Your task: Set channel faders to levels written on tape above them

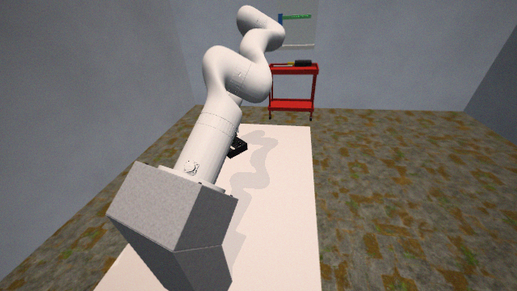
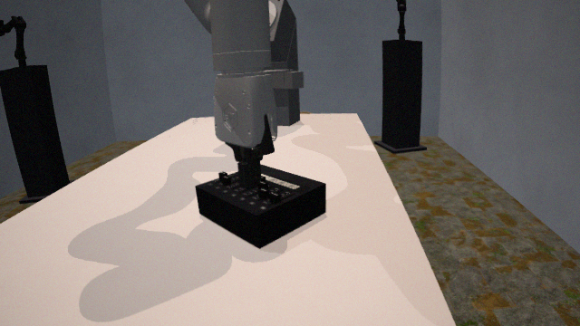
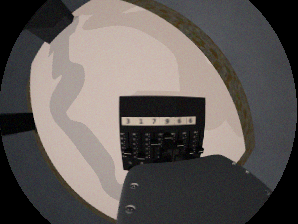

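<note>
The lighting desk (image 2: 261,205) is a black box on the white table. In the wrist view it (image 3: 161,131) shows a white tape strip (image 3: 160,120) with small numbers above a row of fader slots. Small black fader knobs stand on top, one at the far left (image 2: 223,176) and others near the middle (image 2: 267,192). My gripper (image 2: 249,178) is shut, pointing straight down, its fingertips touching the desk top among the fader slots. The fingers hide the knob under them. In the top view only a corner of the desk (image 1: 237,148) shows behind the arm.
A red cart (image 1: 292,89) stands at the far wall behind the table. Two black pillars (image 2: 401,92) (image 2: 30,129) stand on the floor beside the table. The robot's grey base block (image 1: 171,218) sits at the table's near end.
</note>
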`<state>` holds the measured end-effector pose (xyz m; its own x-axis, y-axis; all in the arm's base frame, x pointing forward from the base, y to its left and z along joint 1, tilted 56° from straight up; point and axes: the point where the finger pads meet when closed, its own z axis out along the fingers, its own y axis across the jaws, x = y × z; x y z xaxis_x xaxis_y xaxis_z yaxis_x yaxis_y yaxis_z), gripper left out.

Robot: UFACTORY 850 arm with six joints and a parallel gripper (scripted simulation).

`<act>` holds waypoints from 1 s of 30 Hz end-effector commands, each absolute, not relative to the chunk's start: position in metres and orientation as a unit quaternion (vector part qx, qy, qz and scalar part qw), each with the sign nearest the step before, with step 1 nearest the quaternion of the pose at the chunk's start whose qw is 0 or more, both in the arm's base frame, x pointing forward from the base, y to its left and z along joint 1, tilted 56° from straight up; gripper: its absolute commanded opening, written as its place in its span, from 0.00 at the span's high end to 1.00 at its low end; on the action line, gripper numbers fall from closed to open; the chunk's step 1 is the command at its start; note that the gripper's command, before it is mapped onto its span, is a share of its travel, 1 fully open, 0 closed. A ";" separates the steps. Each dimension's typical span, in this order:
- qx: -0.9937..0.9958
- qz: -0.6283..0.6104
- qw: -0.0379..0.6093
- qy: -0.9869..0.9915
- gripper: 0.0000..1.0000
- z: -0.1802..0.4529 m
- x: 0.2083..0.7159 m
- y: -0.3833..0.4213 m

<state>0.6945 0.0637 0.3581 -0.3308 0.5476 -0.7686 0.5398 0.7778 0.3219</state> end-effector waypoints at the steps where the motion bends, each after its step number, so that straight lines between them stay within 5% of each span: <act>1: 0.333 0.005 0.473 0.816 1.00 0.359 0.695 0.064; 30: 0.333 0.005 0.473 0.816 1.00 0.363 0.697 0.061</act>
